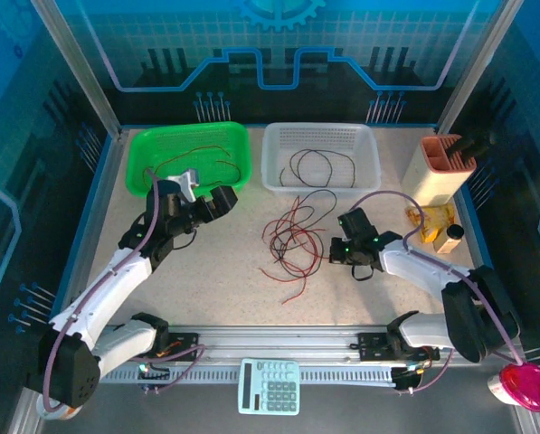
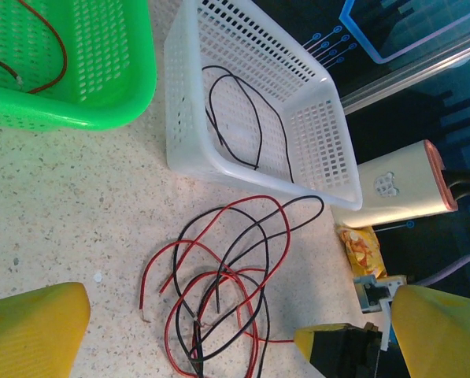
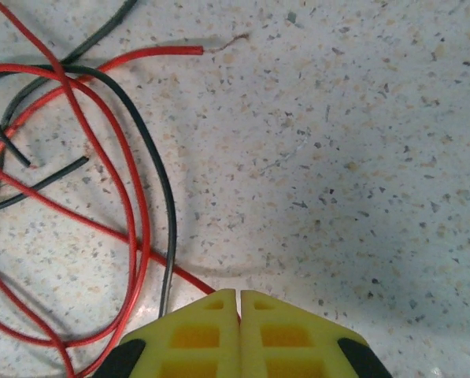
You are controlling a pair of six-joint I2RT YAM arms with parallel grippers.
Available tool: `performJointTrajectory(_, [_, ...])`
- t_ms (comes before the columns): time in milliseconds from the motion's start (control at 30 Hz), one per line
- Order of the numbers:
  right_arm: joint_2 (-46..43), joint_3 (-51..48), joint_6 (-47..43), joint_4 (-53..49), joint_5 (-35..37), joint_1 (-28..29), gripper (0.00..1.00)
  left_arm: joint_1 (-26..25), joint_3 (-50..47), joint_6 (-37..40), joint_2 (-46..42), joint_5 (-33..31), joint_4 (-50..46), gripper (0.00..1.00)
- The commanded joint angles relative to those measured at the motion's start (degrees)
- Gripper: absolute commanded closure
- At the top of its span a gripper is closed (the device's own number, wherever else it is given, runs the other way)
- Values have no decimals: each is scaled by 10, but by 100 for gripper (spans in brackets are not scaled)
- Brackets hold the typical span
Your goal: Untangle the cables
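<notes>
No text or number is legible; the calculator [image 1: 270, 386] key markings are too small.

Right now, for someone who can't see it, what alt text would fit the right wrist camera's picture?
The right gripper, its two yellow fingers shut, appears to pinch a red cable at its tip. Beside it, tangled red and black cables loop over a speckled table.

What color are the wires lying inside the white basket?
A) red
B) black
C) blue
B: the wires looped on the bottom of the white basket are black.
</notes>
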Motion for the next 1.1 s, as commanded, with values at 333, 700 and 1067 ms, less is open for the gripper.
performJointTrajectory(333, [-98,242,-71,-99,-55,-8,100,-12,53,44,10,15,2,1])
performJointTrajectory(700, [-23,442,-82,-88,-122,-5,100,-23,92,68,25,36,16,1])
performJointTrajectory(1067, [27,582,-86,-74,-139,-6,100,-47,173,106,84,83,68,1])
